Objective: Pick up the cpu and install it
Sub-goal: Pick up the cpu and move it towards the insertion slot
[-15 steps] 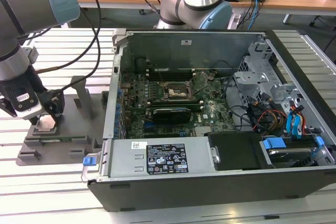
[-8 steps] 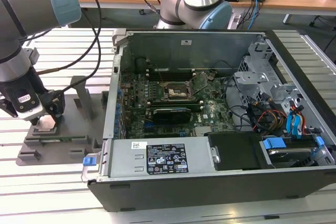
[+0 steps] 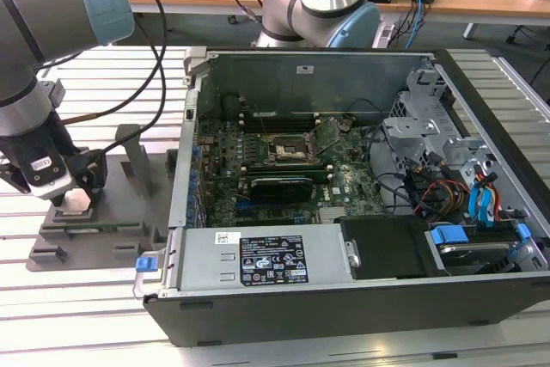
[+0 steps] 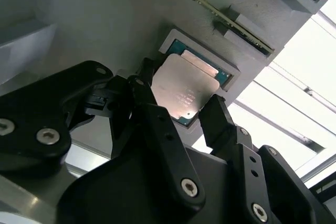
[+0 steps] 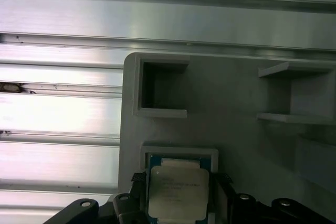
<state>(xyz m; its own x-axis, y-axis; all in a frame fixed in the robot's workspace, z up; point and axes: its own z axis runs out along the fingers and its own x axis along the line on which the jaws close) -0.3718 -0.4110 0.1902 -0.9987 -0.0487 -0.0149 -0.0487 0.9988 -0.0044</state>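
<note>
The arm (image 3: 34, 58) reaches in at about 9 o'clock in the exterior view, and its tool (image 3: 73, 197) hangs low over a grey plate (image 3: 94, 238). The plate lies on the ribbed metal table (image 3: 86, 307), at about 8 o'clock in that view. Some grey posts (image 3: 133, 156) stand up from the plate, at 2 o'clock from the tool. A big open computer case (image 3: 344, 298) sits on the table just beside the plate, at 3 o'clock from it. Inside the case is a green board, and on it is a dark square socket (image 3: 288, 150) with a metal frame. The socket is well apart from the tool, off at about 3 o'clock from it. In both wrist views the cpu (image 4: 184, 87) (image 5: 177, 195) lies flat in a small square pocket (image 4: 229, 73) (image 5: 178, 152) in the plate. Its shiny silver top faces up, and a thin green edge shows around it. The tool (image 4: 181, 95) (image 5: 178, 186) is right over the cpu. Its black fingers (image 4: 218, 121) (image 5: 224, 192) are apart, one on each side of the cpu and very near its edges. The cpu sits between them and rests in its pocket, not lifted. Near the pocket, the plate has another square hole (image 5: 160, 90) and some little shelves (image 5: 294, 93).
</note>
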